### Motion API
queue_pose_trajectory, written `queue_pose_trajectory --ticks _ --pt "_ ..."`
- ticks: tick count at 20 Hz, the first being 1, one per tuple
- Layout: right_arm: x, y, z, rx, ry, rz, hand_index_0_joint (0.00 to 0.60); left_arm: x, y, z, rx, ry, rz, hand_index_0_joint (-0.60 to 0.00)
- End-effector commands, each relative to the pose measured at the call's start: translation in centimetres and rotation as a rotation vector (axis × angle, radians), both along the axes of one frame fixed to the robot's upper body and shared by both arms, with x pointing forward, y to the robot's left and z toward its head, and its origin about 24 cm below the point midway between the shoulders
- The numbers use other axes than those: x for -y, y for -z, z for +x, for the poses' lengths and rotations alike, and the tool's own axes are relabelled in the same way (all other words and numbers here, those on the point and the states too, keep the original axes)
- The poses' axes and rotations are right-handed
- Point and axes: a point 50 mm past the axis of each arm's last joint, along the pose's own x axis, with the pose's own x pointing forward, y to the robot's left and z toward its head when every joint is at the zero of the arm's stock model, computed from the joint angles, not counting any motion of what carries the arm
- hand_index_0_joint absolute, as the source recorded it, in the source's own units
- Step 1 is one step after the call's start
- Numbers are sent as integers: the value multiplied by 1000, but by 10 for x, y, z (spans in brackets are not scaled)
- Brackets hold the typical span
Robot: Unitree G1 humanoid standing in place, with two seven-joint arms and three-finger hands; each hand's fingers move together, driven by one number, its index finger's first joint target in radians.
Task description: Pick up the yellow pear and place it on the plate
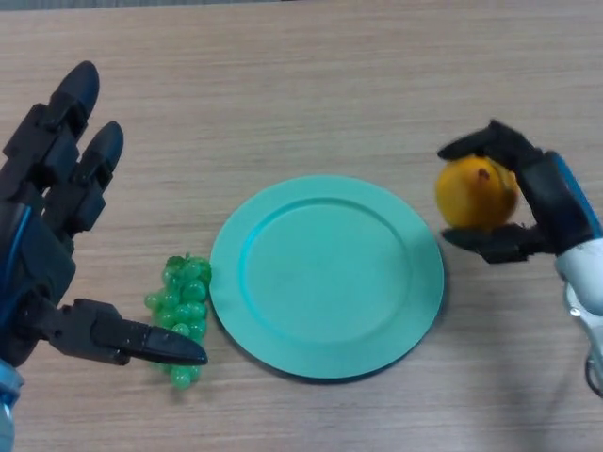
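The robot's right hand (528, 202) grips the yellow pear (476, 193), fingers curled around its far side and thumb on its near side, just beside the right rim of the green plate (325, 278) on the wooden table (311, 85). The left hand (52, 235) hangs open at the left, fingers spread, its thumb over a bunch of green grapes (181, 315) lying against the plate's left edge.

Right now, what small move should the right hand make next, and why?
Probably carry the yellow pear leftward over the green plate. The right hand already grips the pear beside the plate's right rim, not yet above it.
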Motion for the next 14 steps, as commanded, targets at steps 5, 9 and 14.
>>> queue_pose_trajectory --ticks 5,9,14 --pt "-51 -16 -7 12 -188 196 600 -2 -26 -5 180 -27 46 0" --pt "-70 3 -11 -90 -227 255 600 -6 -31 -6 222 -32 17 0" --pt "-78 9 -21 -215 -244 388 500 -4 -26 -10 207 -26 52 0"
